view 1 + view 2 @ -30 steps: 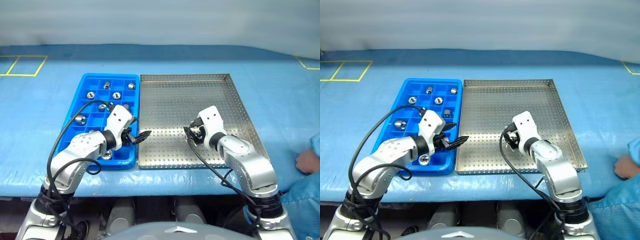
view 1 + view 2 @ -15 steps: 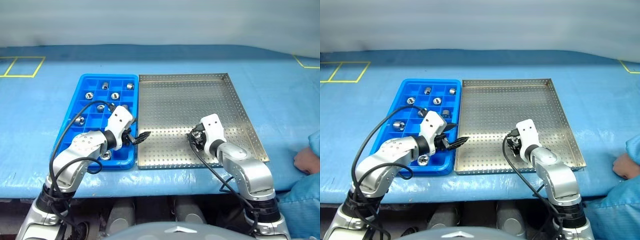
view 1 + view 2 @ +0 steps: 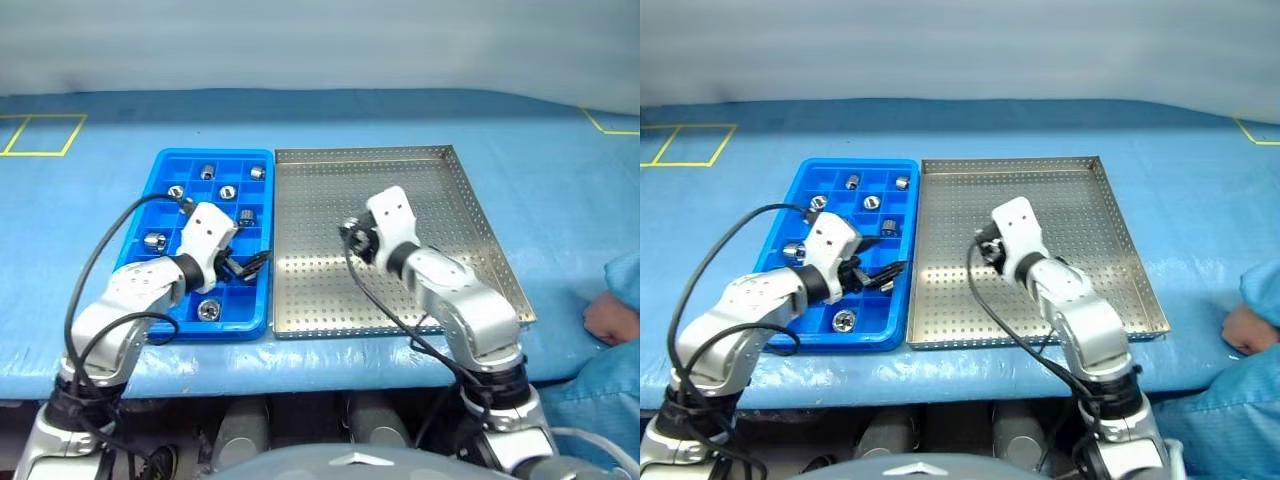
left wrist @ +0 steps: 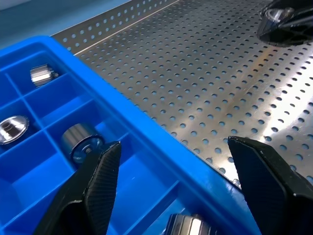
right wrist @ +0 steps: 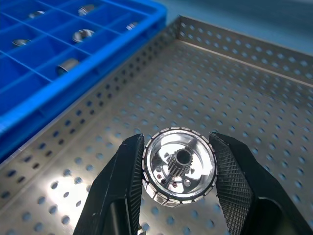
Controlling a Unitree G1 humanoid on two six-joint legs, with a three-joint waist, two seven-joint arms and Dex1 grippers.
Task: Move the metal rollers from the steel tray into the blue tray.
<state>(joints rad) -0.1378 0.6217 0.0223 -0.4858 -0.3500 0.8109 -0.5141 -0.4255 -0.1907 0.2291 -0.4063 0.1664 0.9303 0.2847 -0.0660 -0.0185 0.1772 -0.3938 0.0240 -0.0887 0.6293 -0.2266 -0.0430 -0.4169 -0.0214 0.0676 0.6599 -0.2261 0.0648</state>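
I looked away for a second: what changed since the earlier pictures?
The right gripper closed on a metal roller and carried it up and left over the steel tray. The left gripper, open, drew back over the blue tray. Trays stayed put.

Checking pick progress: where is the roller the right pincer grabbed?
The roller sits clamped in the right pincer, above the steel tray, right of the blue tray.
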